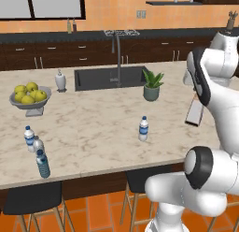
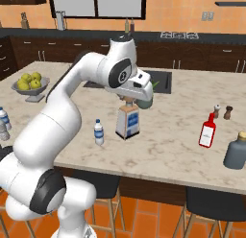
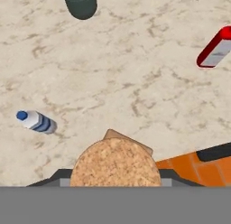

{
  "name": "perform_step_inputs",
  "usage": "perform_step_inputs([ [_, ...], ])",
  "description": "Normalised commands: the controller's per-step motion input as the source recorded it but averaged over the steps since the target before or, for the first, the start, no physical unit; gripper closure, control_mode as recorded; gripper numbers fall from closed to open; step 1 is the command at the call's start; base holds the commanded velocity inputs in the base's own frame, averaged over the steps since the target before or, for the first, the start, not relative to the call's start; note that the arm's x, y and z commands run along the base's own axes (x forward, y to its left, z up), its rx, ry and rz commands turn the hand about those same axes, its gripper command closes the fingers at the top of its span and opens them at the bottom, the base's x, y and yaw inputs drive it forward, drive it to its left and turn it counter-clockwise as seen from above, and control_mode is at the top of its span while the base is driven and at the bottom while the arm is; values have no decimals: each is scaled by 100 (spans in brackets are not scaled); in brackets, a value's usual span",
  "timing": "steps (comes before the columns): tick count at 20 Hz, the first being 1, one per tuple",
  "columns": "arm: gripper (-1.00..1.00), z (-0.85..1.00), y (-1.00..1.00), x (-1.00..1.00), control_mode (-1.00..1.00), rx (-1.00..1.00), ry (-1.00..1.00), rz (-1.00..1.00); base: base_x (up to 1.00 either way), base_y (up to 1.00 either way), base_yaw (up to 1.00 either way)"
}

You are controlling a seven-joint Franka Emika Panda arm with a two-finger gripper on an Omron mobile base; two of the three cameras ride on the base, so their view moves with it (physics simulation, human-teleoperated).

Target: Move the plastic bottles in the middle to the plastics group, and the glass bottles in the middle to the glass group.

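Observation:
The glass bottle point(image 2: 128, 123), square and clear with a fat tan cork point(image 3: 115, 162) and a blue-and-white label, hangs tilted just over the counter's middle. My gripper point(image 2: 130, 105) is shut on its neck from above. The left base view shows the same bottle point(image 1: 193, 112) leaning beside my arm. One plastic bottle point(image 1: 144, 128) point(image 2: 98, 132) point(image 3: 36, 121) with a blue cap and blue label stands a little left of it. The plastics group point(image 1: 36, 149) stands at the counter's left front: three small water bottles, one slim and blue-tinted. The red bottle point(image 2: 207, 130) point(image 3: 215, 49) of the glass group stands far right.
Salt and pepper shakers point(image 2: 222, 111) stand behind the red bottle, and a dark grey jug point(image 2: 235, 153) point(image 3: 80, 4) near the right front edge. A fruit bowl point(image 1: 30, 97), a soap dispenser point(image 1: 60, 80), the sink point(image 1: 109, 77) and a potted plant point(image 1: 152, 85) line the far side.

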Motion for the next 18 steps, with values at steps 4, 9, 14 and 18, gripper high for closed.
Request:
perform_step_inputs([
  [4, 100, -26, -56, 0, -100, -6, 1, 3, 0, 0, 0],
  [9, 100, -31, -46, 2, -100, -4, 0, -3, 0, 0, 0],
  [14, 100, -36, -61, 25, -100, -2, 0, -21, 0, 0, 0],
  [18, 100, -39, -70, 14, -100, 0, 0, -33, 0, 0, 0],
])
